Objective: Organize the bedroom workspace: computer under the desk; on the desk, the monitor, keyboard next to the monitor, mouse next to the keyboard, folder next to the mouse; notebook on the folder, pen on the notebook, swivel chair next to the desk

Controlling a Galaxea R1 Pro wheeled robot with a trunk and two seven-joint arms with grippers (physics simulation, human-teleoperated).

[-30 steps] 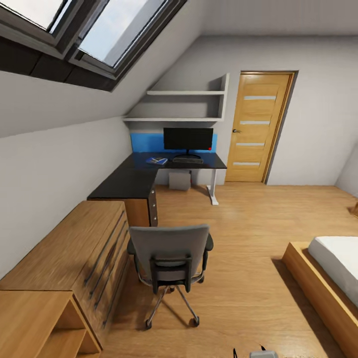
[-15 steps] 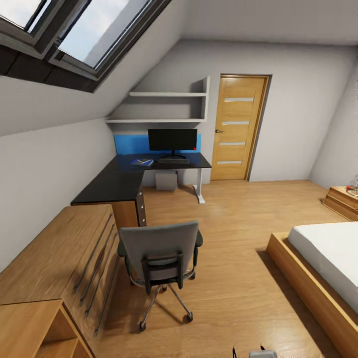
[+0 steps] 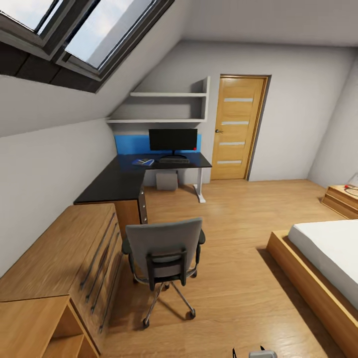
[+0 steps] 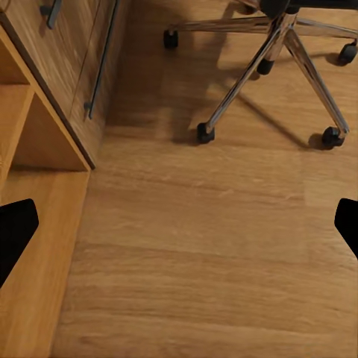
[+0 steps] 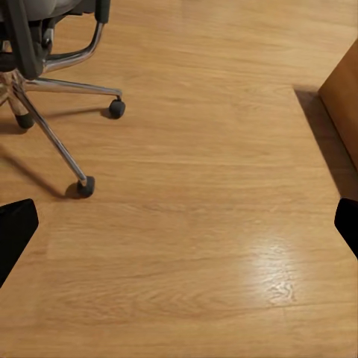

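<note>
Wooden floor [image 3: 238, 278] runs from the bed [image 3: 323, 258] to the black corner desk [image 3: 124, 176]. Along the desk's back edge stands the monitor [image 3: 173, 139], keyboard [image 3: 174, 160] just before it, computer [image 3: 166, 180] underneath. Well short of the desk, the swivel chair [image 3: 164, 248] shows its back. Both the left gripper [image 4: 179, 231] and the right gripper [image 5: 179, 231] are spread wide, holding nothing

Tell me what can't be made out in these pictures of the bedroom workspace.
- Swivel chair seat: head view, hidden behind its backrest, so no folder can be confirmed.
- Blue item on the desk: head view, too small to identify.
- Mouse and pen: too small to find.
- Box under the desk: partly shadowed, likely the computer.
</note>
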